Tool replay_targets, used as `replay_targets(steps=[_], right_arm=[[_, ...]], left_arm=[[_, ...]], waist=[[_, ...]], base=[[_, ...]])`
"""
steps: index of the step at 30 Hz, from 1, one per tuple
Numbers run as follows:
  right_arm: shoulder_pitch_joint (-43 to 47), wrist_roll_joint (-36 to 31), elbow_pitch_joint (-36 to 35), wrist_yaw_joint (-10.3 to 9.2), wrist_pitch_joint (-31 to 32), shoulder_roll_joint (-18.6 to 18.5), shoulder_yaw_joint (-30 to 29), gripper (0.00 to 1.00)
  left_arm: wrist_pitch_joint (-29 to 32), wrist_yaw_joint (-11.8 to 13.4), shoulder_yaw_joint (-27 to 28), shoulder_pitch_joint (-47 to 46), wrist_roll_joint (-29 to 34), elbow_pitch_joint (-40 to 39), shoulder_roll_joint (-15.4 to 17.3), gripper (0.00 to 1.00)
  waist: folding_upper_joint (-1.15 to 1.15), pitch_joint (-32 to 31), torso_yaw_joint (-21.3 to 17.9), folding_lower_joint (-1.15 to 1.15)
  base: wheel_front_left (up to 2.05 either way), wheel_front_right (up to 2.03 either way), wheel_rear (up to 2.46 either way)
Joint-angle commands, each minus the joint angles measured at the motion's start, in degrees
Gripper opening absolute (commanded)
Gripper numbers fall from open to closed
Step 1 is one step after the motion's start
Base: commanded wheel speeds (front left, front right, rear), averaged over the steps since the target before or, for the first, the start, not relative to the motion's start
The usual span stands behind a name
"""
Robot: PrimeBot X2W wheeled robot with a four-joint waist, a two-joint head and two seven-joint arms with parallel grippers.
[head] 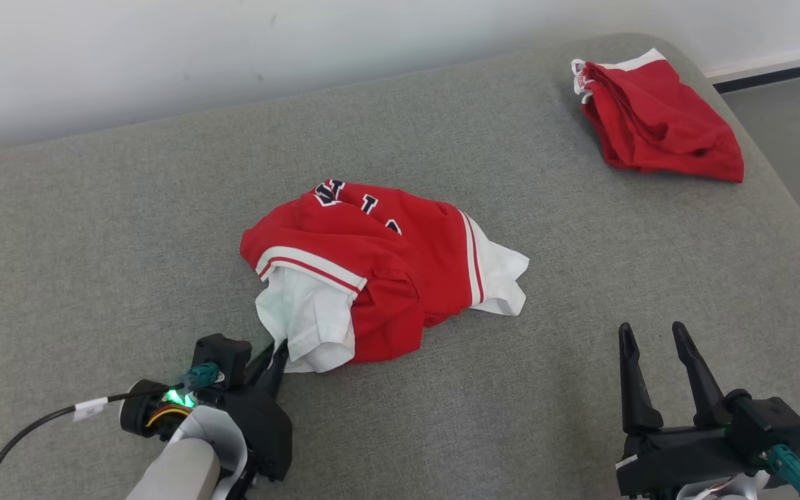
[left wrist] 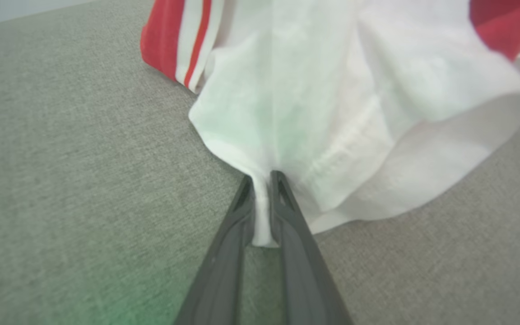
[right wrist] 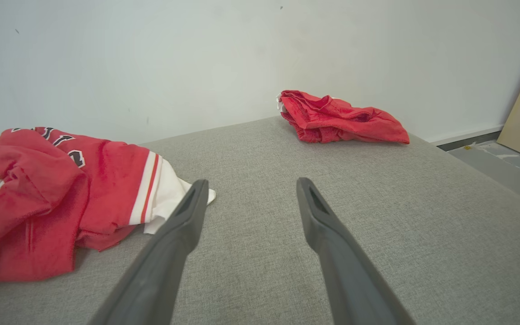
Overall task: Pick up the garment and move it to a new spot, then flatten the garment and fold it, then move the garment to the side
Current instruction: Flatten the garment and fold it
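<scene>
**Near, L side.** L gripper (head: pixel 276 361) is low on the grey upholstered surface (head: pixel 94 243). Its jaws are pressed together on a fold of the jersey's (head: pixel 379 271) white sleeve hem; in the L wrist view the cloth is drawn into a thin ridge between them (left wrist: pixel 262 178).

**Near, R side.** R gripper (head: pixel 652 330) has its jaws spread with nothing in them. It sits apart from the jersey, pointing past the jersey's white edge.

**Status (judged).** Pick-up grasp made, lift not yet done. The jersey lies crumpled mid-surface. Outstanding: move to new spot, flatten, fold, set aside. Approx. first step of several.

**Mid.** Jersey is soft knit, with a red body, white sleeves, red/white striped trim and dark block lettering partly hidden in folds. It is bunched in a rounded heap w/ both sleeves spilling out. The stitched sleeve hem is visible (left wrist: pixel 345 149). The cloth looks thin and limp and will likely drape when raised.

**Far.** A second red garment (head: pixel 657 118), w/ white trim, lies loosely folded at the far R corner, well apart from the jersey. The surface is a flat coarse weave w/ a rounded corner. Behind it is a plain pale wall (head: pixel 233 55).
</scene>
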Motion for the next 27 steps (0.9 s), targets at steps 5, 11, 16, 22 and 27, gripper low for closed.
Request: replay_targets(steps=[5,11,16,22,27], right_arm=[[0.1,-0.2,0.0,-0.14,-0.4,0.0,-0.7,1.0],[1.7,-0.5,0.0,-0.14,-0.4,0.0,-2.0,1.0],[2.8,-0.6,-0.1,-0.14,-0.5,0.0,-2.6,1.0],[4.1,-0.6,0.0,-0.14,-0.5,0.0,-3.1,1.0],[5.0,-0.6,-0.1,-0.14,-0.5,0.0,-3.9,1.0]], left_arm=[[-2.2,0.1,-1.7,-0.9,-1.7,0.0,0.7,0.0],[-8.2,1.6,0.3,-2.1,-1.8,-4.8,1.8,0.0],[-9.2,3.2,1.6,0.7,-2.4,-10.3,3.1,0.0],[-8.0,7.2,3.0,9.4,-3.7,-21.6,6.0,0.0],[-6.0,11.2,4.4,19.3,-5.4,-31.6,8.1,0.0]], waist=[[0.0,-0.9,0.9,-0.01],[0.0,-4.1,5.7,-0.01],[0.0,-6.0,9.6,-0.01],[0.0,-8.1,14.6,-0.01],[0.0,-9.0,18.1,-0.01]], base=[[0.0,0.0,0.0],[0.0,0.0,0.0],[0.0,0.0,0.0],[0.0,0.0,0.0],[0.0,0.0,0.0]])
